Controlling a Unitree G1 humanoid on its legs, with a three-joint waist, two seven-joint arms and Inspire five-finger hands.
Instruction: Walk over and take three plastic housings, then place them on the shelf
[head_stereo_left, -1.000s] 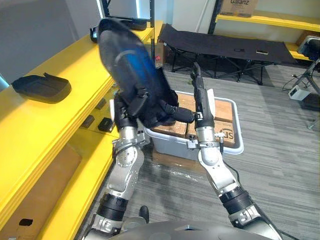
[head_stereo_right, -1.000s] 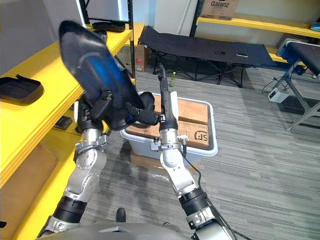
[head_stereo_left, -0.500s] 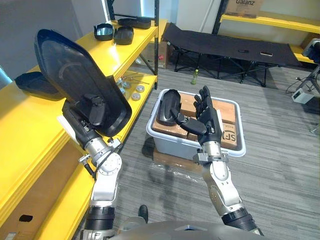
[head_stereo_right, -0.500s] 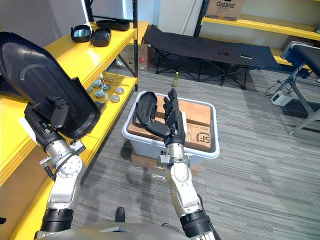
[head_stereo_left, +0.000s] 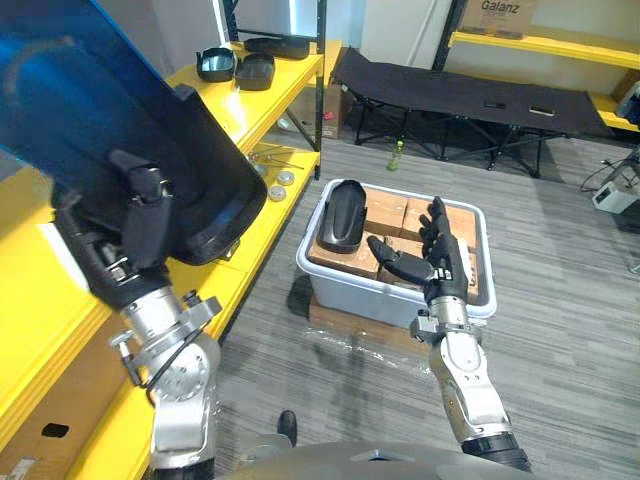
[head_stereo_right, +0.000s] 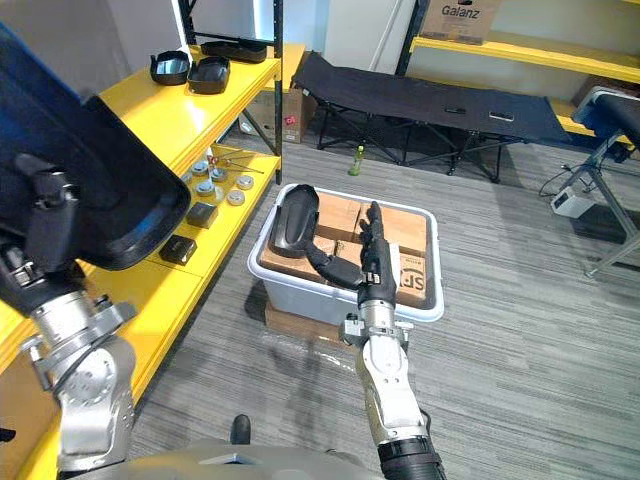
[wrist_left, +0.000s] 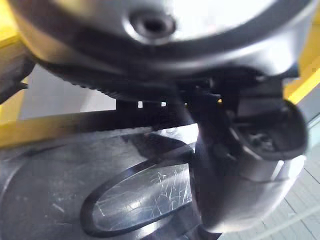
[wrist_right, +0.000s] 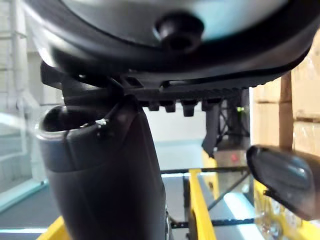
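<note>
A large black plastic housing (head_stereo_left: 110, 130) is raised at the left over the yellow shelf (head_stereo_left: 280, 90), with my left hand (head_stereo_left: 135, 225) shut on its lower edge. In the left wrist view the thumb (wrist_left: 240, 165) presses on the housing's glossy face (wrist_left: 100, 195). My right hand (head_stereo_left: 440, 262) is open with straight fingers and holds nothing. It hovers over the grey bin (head_stereo_left: 380, 300). A second, smaller black housing (head_stereo_left: 342, 212) leans upright in that bin on cardboard boxes (head_stereo_left: 400, 215), just to the left of the right hand.
Three more dark housings (head_stereo_left: 238, 66) lie at the far end of the top shelf. Small round parts and black blocks (head_stereo_right: 205, 190) sit on the lower shelf level. A black folding cot (head_stereo_left: 460, 95) stands behind the bin. Grey carpet lies to the right.
My left arm has swung the big housing left and up, close to the camera and over the shelf. My right hand has dropped lower over the bin. The camera has shifted.
</note>
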